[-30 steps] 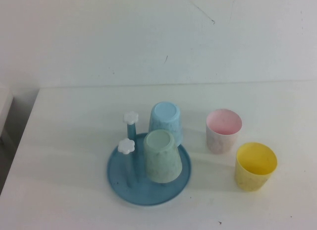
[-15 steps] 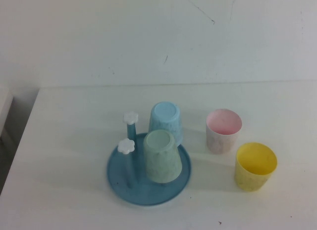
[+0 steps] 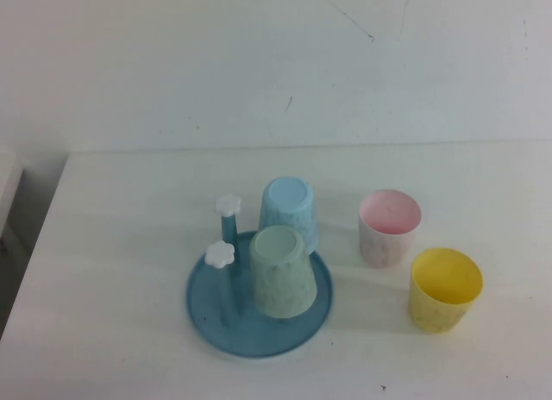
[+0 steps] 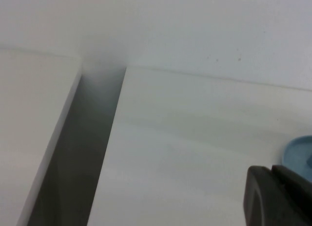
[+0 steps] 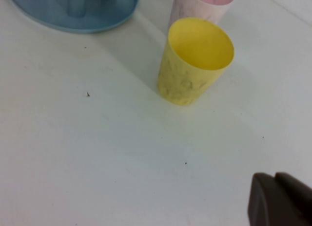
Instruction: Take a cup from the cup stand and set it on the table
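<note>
The pale pink speckled cup [image 3: 390,226] stands upright on the white table [image 3: 129,236], right of the blue cup stand [image 3: 201,309]; the right wrist view [image 5: 200,4] shows it too. On the stand, a light blue tumbler [image 3: 288,209] and a pale green tumbler [image 3: 281,271] sit upside down. Two pegs with white flower caps [image 3: 221,254] are bare. Neither gripper shows in the high view. My left gripper [image 4: 273,171] is shut and empty, near the stand's rim [image 4: 298,152]. My right gripper [image 5: 274,177] is shut and empty, above the table near the yellow tumbler.
A yellow tumbler [image 3: 444,288] stands upright on the table in front of the pink cup, also in the right wrist view [image 5: 195,60]. A dark gap [image 4: 83,153] runs along the table's left edge. A white wall stands behind the table.
</note>
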Robot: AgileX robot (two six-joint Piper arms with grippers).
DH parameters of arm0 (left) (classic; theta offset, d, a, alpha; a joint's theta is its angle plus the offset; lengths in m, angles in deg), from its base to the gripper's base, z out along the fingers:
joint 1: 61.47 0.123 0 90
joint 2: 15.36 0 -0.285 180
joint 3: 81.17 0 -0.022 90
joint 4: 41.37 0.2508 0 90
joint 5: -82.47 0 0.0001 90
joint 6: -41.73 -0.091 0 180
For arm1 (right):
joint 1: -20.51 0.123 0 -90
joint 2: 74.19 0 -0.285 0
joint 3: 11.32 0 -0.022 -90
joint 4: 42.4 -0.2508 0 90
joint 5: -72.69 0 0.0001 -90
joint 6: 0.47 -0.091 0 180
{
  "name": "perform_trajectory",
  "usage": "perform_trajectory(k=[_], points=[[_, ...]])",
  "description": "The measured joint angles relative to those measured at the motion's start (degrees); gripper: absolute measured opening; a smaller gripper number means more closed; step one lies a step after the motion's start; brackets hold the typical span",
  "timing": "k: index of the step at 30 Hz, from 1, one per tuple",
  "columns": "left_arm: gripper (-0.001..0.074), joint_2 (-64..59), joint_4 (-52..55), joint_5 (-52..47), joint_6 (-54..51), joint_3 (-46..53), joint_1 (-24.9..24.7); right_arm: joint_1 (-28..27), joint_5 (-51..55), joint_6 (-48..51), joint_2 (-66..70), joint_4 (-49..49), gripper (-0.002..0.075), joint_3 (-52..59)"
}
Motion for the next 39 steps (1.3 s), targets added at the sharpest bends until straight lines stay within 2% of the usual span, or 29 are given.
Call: perform_trajectory(k=[11,18,24,39], points=[[-0.0002,0.0,-0.3,-6.4,-0.6,-0.1,0.0,0.0,0.0,0.0,0.0,-0.3,-0.0003,0.0],[-0.0002,0.0,-0.3,-6.9,-1.1,-0.2,0.3,0.0,0.0,0.0,0.0,-0.4,-0.0003,0.0],[-0.0002,0.0,-0.7,-7.1,-1.3,-0.2,3.0,0.0,0.0,0.0,0.0,-0.5,-0.0003,0.0],[-0.0002,0.0,-0.7,-7.2,-3.8,-0.3,3.2,0.0,0.0,0.0,0.0,-0.5,-0.0003,0.0]])
